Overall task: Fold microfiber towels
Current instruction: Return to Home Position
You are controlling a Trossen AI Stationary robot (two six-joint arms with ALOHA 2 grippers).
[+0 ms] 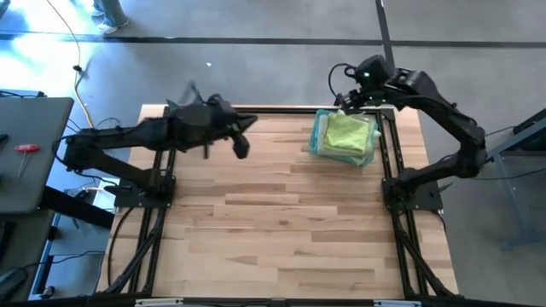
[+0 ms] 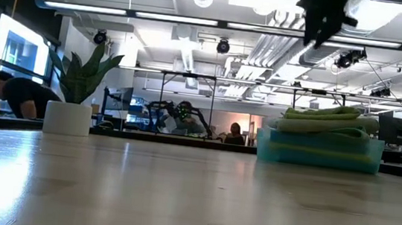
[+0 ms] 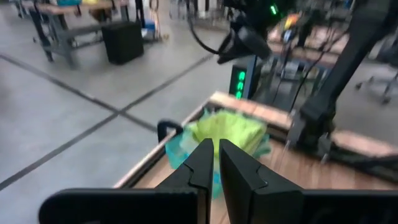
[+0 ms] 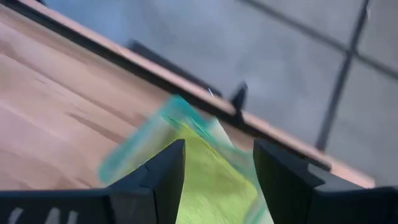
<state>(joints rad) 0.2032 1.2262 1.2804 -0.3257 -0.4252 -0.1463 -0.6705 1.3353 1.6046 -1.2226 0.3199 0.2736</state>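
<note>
Left gripper hangs above the table's left half, fingers closed on nothing. Folded microfiber towels sit stacked, lime green uppermost, near the far right corner. Right gripper hovers over their far edge, fingers apart, empty.

The left arm and right arm are black and chunky. A little green light glows on the right arm, beside thin black cables. The left gripper has pointy black fingers.
</note>
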